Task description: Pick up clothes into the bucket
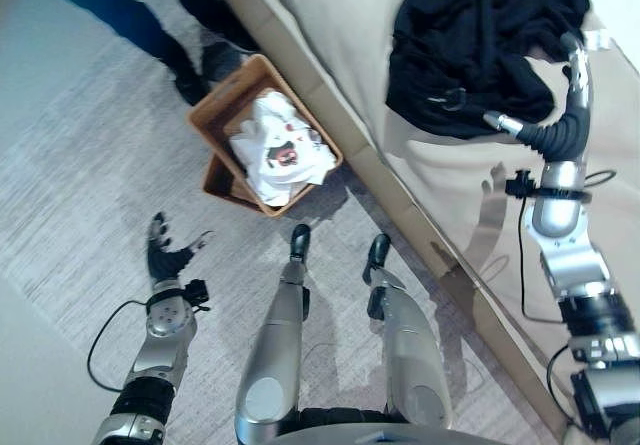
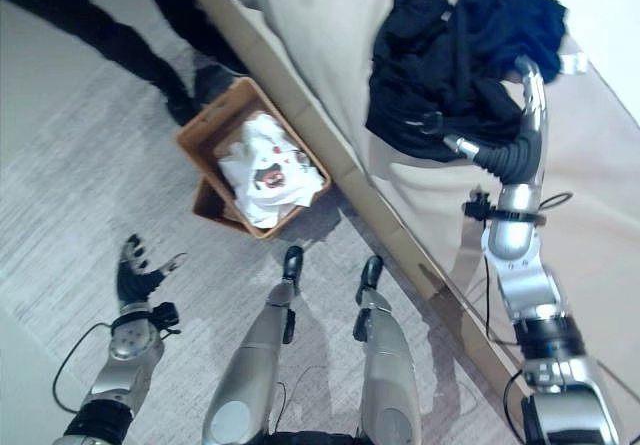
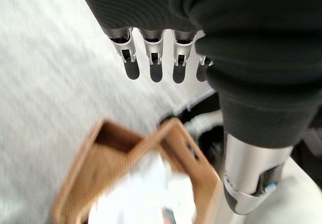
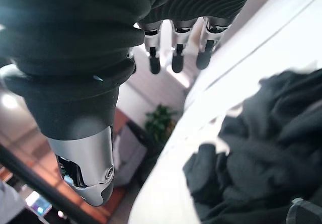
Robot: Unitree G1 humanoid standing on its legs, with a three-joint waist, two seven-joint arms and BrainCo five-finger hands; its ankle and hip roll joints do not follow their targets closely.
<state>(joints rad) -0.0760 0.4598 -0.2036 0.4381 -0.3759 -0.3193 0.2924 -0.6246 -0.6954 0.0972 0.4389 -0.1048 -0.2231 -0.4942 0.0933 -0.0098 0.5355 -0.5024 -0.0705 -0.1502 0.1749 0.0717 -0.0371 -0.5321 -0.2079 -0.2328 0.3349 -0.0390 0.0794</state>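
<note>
A brown basket stands on the grey carpet beside the bed, with a white printed garment lying in it. A pile of black clothes lies on the beige bed. My right hand hovers at the near right edge of that pile, fingers straight and thumb apart, holding nothing; the right wrist view shows the black clothes past its fingers. Down at the left, my left hand is spread open above the carpet, short of the basket, with straight fingers.
The bed runs diagonally from the top middle to the lower right, and its cardboard-coloured side passes close to the basket. A person's dark-trousered legs stand just behind the basket.
</note>
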